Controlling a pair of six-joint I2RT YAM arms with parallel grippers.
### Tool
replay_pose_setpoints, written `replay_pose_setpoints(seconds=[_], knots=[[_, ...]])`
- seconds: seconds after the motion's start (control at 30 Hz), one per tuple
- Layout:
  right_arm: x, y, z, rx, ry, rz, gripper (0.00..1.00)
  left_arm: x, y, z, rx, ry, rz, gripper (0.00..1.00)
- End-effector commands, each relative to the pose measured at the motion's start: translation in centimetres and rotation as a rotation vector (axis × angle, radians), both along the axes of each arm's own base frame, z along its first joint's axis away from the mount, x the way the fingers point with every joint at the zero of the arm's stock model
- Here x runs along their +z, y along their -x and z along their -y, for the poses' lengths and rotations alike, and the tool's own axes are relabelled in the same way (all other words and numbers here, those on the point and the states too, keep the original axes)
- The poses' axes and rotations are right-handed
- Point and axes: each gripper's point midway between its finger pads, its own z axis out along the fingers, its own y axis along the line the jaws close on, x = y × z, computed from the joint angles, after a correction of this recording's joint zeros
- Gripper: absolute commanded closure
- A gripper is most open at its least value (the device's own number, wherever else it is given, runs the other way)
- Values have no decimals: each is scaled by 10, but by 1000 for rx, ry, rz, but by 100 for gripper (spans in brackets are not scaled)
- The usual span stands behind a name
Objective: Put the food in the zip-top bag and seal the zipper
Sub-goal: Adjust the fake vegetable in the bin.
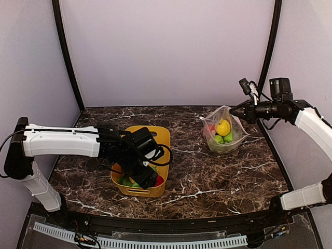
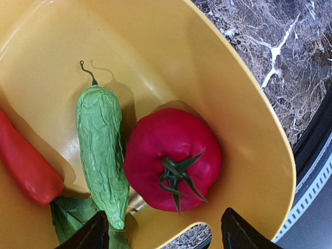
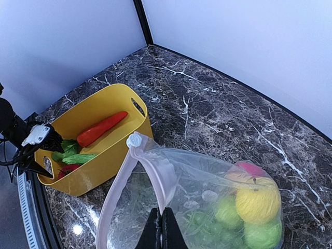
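My left gripper (image 2: 165, 233) hangs open inside the yellow tub (image 1: 161, 136), just above a red tomato (image 2: 173, 166). A green cucumber (image 2: 102, 155) lies left of the tomato and an orange-red carrot (image 2: 26, 166) further left. My right gripper (image 3: 162, 231) is shut on the pinkish zipper strip (image 3: 155, 176) of the clear zip-top bag (image 3: 207, 202) and holds its mouth up and open. The bag (image 1: 224, 137) holds a yellow fruit (image 3: 258, 202), green fruits (image 3: 228, 212) and a red fruit (image 3: 251, 168).
The yellow tub (image 3: 104, 150) stands on the dark marble table (image 1: 207, 176) left of centre, with green leaves (image 2: 72, 215) inside. The bag sits at the back right. A white slider clip (image 3: 134, 140) sits at the bag mouth's end.
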Motion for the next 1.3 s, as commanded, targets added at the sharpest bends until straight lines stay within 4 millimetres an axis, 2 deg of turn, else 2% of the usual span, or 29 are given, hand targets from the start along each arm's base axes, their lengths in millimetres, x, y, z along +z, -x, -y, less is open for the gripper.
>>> replay_pose_setpoints(seconds=[0.0,0.27,0.47,0.57,0.63,0.67,0.8,0.93,1.27], knots=[[6,-2,-2,10,-21,15,100,-10,0,6,-21,32,-43,24],[4,-1,-2,8,-17,12,100,-30,-1,12,-31,39,-124,18],[0,0,-1,6,-13,10,100,-42,0,1,-15,-23,-176,17],[1,1,-1,6,-14,14,100,-47,0,-6,-5,-49,-199,21],[2,1,-1,5,-15,16,100,-48,-1,-8,-4,-64,-194,26],[1,1,-1,5,-15,12,100,-48,-2,-8,-5,-69,-188,32],[0,1,-1,3,-14,9,100,-39,-13,-10,11,-70,-130,42],[1,1,0,0,-13,13,100,-22,-33,-15,56,-36,-51,46],[0,1,0,-1,-12,12,100,14,-84,-20,162,28,135,50]])
